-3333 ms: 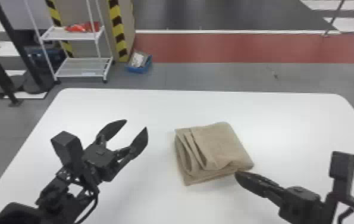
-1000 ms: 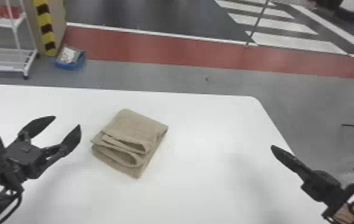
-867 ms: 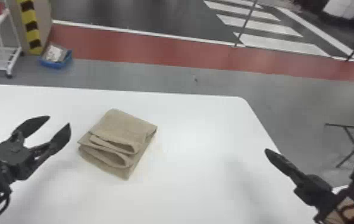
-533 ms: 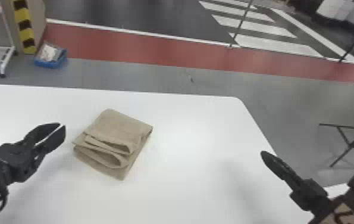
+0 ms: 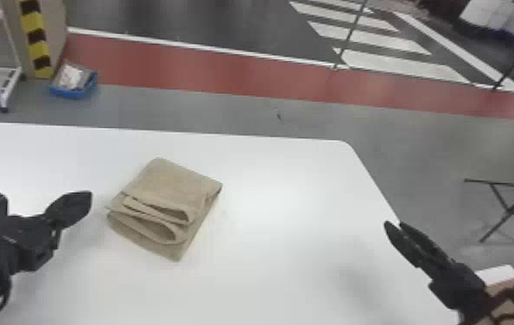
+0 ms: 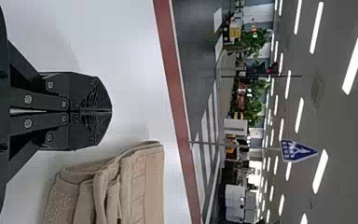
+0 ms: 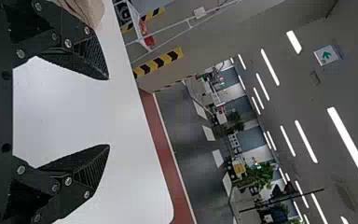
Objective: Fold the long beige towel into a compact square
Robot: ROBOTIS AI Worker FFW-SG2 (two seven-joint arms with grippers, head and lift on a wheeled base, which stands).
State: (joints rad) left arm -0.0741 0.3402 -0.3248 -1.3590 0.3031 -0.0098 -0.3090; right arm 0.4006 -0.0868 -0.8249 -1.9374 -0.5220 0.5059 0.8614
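Beige towel (image 5: 171,183), quantity 1: cloth, folded in stacked layers to a roughly square bundle, lying flat on a white table (image 5: 286,255). Placed between the grippers, nearer the left, set at an angle to the table's far edge. Rounded folds gape slightly on its near side; 1 corner points toward the robot. Neither gripper touches it.

Left gripper (image 5: 89,199), quantity 1, black: closed, 2 fingers meeting at the tips, nothing held. Located above the table, just to the left of the towel. In the left wrist view, the towel's layered edges lie beside the left gripper (image 6: 112,111).

Right gripper (image 5: 393,224), quantity 1, black: open, 2 fingers parted, nothing held. Located near the table's right edge, well apart from the towel. In the right wrist view, a wide gap separates the 2 fingers of the right gripper (image 7: 109,112), and a portion of beige cloth appears beyond 1 of them.

Surroundings: 1 blue tray (image 5: 72,93) on the grey floor past the table, with wrapped contents; 1 white rack (image 5: 6,91) at far left; 1 yellow-and-black striped strip (image 5: 35,41) beside the rack; 1 red floor band (image 5: 208,71); 1 black folding frame (image 5: 511,210), right of the table.
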